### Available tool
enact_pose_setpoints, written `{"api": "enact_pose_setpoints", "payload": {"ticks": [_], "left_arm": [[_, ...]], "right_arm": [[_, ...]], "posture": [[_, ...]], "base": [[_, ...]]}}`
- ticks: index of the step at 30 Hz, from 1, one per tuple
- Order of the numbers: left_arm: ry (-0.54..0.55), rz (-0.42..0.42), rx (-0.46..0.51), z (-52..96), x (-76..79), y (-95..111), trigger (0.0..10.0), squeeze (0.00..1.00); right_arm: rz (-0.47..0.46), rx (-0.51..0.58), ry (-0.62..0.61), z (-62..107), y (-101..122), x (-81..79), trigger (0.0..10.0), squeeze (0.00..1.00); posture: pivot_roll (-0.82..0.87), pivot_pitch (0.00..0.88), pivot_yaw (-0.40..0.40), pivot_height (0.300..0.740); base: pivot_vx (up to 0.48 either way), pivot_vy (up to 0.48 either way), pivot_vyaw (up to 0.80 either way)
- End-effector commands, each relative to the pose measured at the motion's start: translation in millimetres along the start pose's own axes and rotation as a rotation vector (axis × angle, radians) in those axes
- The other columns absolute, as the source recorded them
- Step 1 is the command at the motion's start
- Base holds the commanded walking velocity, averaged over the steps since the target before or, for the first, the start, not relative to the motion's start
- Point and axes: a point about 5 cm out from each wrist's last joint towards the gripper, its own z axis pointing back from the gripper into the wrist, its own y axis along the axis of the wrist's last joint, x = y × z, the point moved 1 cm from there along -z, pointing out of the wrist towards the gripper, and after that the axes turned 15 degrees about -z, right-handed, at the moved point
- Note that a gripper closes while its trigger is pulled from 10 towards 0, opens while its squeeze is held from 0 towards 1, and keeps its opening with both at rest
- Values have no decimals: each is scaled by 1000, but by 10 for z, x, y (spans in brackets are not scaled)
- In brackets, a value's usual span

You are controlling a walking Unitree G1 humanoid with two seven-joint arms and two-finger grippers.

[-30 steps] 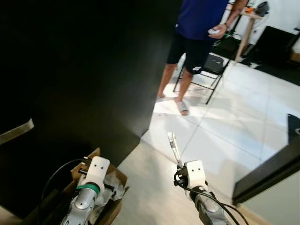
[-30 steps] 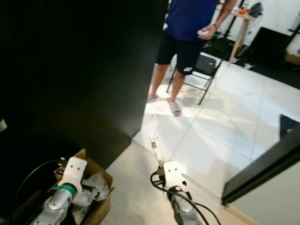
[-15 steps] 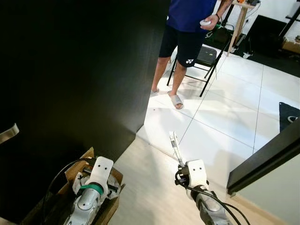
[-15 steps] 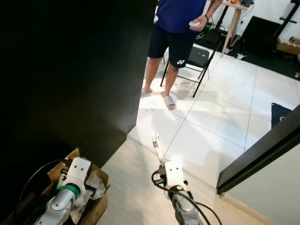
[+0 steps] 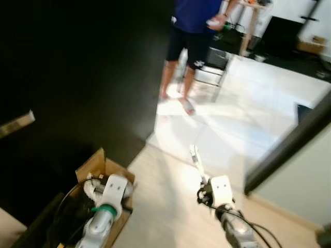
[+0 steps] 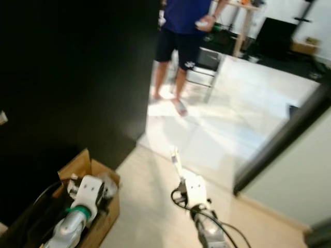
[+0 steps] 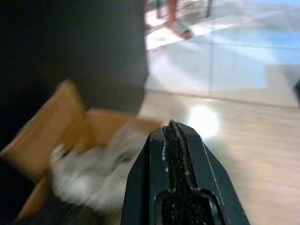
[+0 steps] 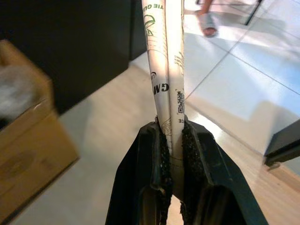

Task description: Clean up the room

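My right gripper [image 8: 169, 127] is shut on a long, flat white paper wrapper [image 8: 164, 56] with green print, which sticks up and forward over the pale floor [image 5: 170, 206]. In the eye views the same wrapper [image 5: 195, 157] rises from the right arm. My left gripper [image 7: 171, 130] is shut with nothing between its fingers, and it hangs over an open cardboard box [image 5: 93, 164] at my lower left. Crumpled white paper [image 7: 89, 178] lies inside the box. The picture is blurred.
A tall black door [image 5: 77, 77] stands close on the left, behind the box. A person [image 5: 192, 31] in a blue shirt and sandals stands ahead by a folding chair [image 5: 209, 70]. A dark door edge [image 5: 289, 139] slants in at the right. White tiles lie beyond.
The whole picture has shifted and blurred, so the camera has moved; more of the box shows. Both grippers have moved, the right still clamped on the wrapper.
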Motion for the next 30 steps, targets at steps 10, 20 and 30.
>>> {"api": "enact_pose_setpoints", "payload": {"ticks": [10,20,30], "left_arm": [[-8,5,-35,51,49,-94,10000,0],[-7,8,-34,48,51,-89,10000,0],[-16,8,-28,41,65,-70,10000,0]], "right_arm": [[-7,8,18,-14,21,-29,10000,0],[-8,8,23,-19,29,-32,10000,0],[-6,7,20,-19,32,-22,10000,0]], "posture": [[49,9,-64,726],[49,10,-66,726],[48,8,-68,726]], "base": [[-358,0,240],[-243,0,0],[0,0,0]]}}
